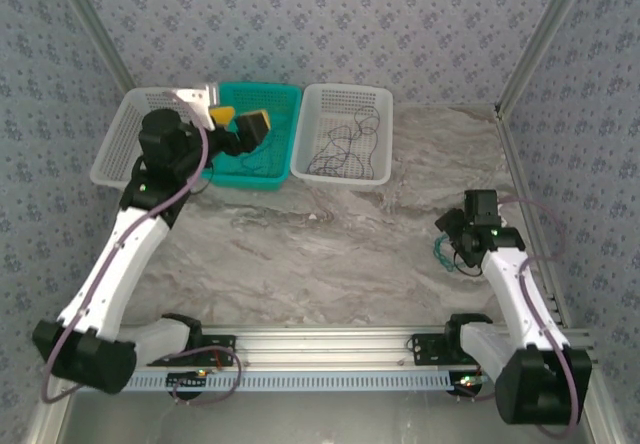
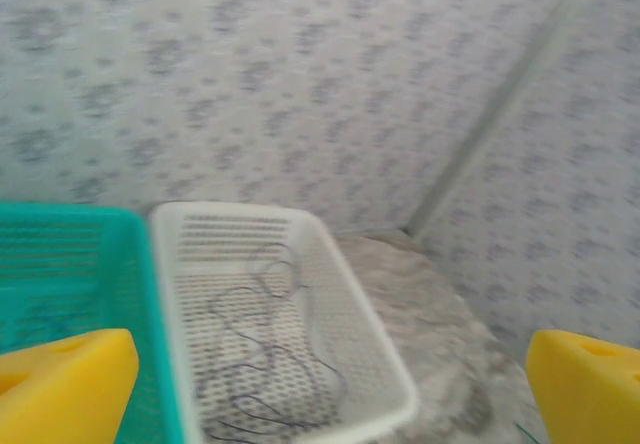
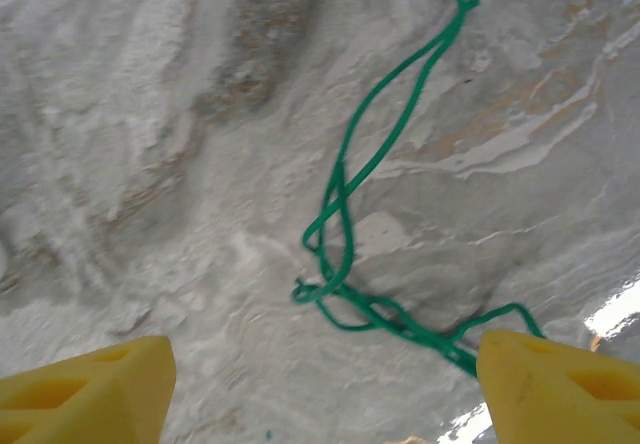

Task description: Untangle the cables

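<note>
Hovering over teal basket (image 1: 262,180), left gripper (image 1: 238,122) gapes wide, holding nothing. Right gripper (image 3: 320,389), jaws apart, hangs above green cable (image 3: 338,179) on table (image 1: 330,254). Black cables (image 1: 340,149) lie in white basket (image 1: 345,89).

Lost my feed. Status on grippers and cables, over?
Left gripper open over teal basket. Right gripper open over green cable, lying on table. Black cables in right white basket. Nothing in the way.
</note>
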